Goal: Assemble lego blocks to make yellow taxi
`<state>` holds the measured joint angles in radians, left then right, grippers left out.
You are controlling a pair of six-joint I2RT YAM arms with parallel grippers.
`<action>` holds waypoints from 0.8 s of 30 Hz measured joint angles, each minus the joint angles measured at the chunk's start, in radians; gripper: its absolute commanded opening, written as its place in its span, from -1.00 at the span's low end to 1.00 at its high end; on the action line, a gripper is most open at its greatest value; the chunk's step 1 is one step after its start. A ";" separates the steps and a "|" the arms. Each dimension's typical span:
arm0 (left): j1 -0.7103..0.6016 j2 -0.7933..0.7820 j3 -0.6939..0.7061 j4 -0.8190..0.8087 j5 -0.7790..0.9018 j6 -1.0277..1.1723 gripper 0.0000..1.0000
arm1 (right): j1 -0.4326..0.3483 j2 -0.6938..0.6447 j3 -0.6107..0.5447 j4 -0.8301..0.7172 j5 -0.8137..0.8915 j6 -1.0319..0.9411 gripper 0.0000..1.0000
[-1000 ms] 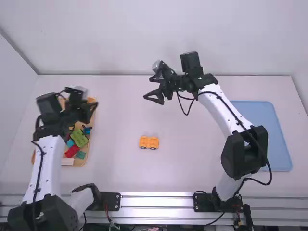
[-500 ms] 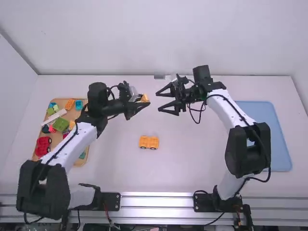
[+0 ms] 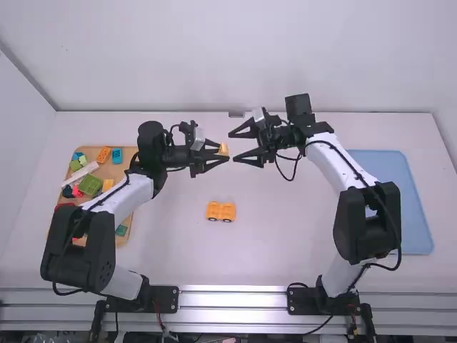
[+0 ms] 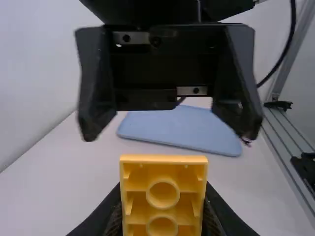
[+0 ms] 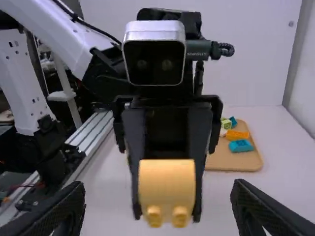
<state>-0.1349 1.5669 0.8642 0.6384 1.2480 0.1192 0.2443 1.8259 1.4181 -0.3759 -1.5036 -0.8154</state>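
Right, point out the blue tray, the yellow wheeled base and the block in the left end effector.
Blue tray (image 3: pixel 414 214): high view, bare right part.
Wheeled base (image 3: pixel 221 211): high view, middle of its body.
Block (image 5: pixel 166 181): right wrist view, smooth outer face.

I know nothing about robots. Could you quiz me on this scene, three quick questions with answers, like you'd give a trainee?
1. True or false: the left arm's fingers are holding a yellow block.

2. Which of these lies directly on the white table?
a) a green block
b) a wheeled yellow piece
c) a white block

3. Fill in the blank: the right arm's fingers are ____ (open or shut).

Key:
1. True
2. b
3. open
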 measured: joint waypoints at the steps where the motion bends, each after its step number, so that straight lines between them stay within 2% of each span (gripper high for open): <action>1: -0.001 0.000 0.000 0.000 0.008 -0.004 -0.75 | 0.010 0.000 0.000 0.041 0.010 0.034 0.52; 5: -0.001 0.000 0.000 0.000 0.017 -0.009 -0.77 | 0.049 0.000 0.000 0.140 0.070 0.147 0.35; 9: -0.001 0.000 0.000 0.004 0.017 -0.011 -0.83 | 0.084 0.000 0.000 0.159 0.117 0.220 0.26; 13: -0.001 0.000 0.000 0.003 0.016 0.010 -0.84 | 0.082 0.000 0.000 0.159 0.134 0.251 0.19; 15: -0.001 0.000 0.000 0.003 0.013 0.012 -0.85 | 0.074 0.000 0.000 0.158 0.137 0.259 0.04; 21: -0.001 0.000 0.000 0.012 -0.007 0.011 -0.84 | 0.074 0.000 0.000 0.156 0.124 0.265 -0.22; 24: -0.001 0.000 0.000 0.021 -0.015 0.011 -0.75 | 0.073 0.000 0.000 0.157 0.117 0.261 -0.35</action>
<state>-0.1356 1.5673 0.8646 0.6590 1.2331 0.1299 0.3176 1.8259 1.4178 -0.2192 -1.3869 -0.5541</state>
